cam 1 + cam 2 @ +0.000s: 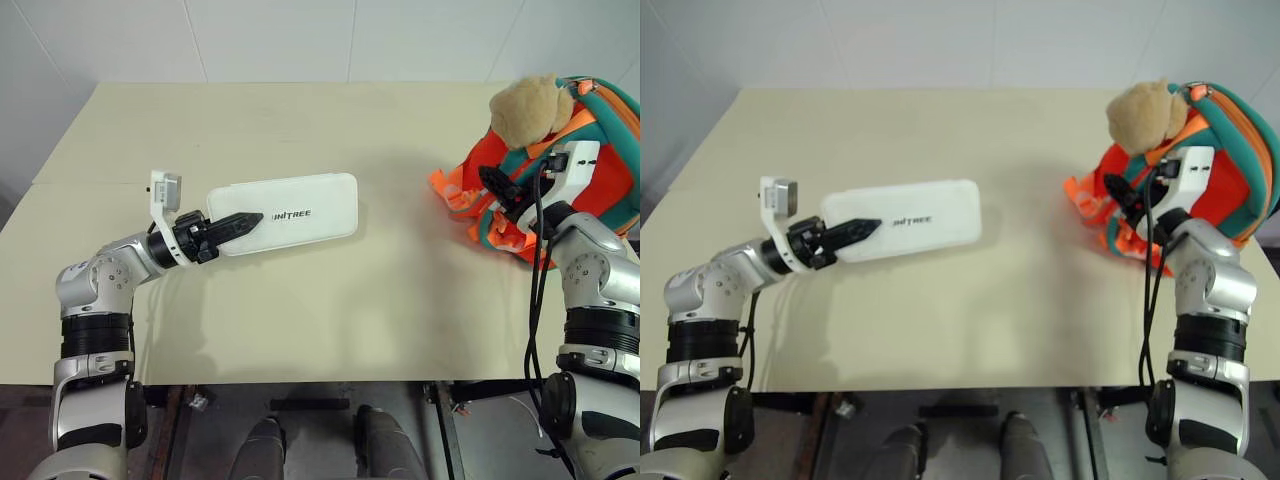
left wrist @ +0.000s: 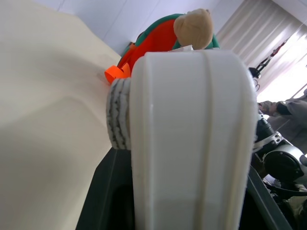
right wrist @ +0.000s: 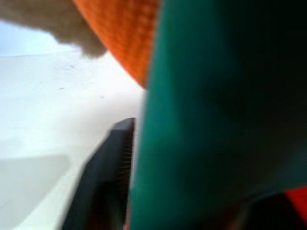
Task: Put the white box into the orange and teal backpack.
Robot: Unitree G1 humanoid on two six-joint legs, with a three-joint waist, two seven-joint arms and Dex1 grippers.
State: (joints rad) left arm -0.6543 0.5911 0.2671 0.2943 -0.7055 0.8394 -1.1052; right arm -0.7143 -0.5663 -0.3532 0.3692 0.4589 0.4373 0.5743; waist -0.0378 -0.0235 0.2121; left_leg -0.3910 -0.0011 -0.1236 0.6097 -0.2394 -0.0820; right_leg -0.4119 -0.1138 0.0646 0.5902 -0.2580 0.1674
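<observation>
White flat plastic box [image 1: 290, 212] fills my left wrist view, clenched in the left tool [image 1: 243, 222]; head views show the right tool [image 1: 497, 186] at the orange and teal backpack [image 1: 600, 150], grip unclear.

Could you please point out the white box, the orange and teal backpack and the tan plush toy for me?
white box [image 1: 300, 207]: left eye view, on its flat white top.
orange and teal backpack [image 1: 622, 150]: left eye view, on its teal and orange side.
tan plush toy [image 1: 1145, 112]: right eye view, on its rounded body.
</observation>
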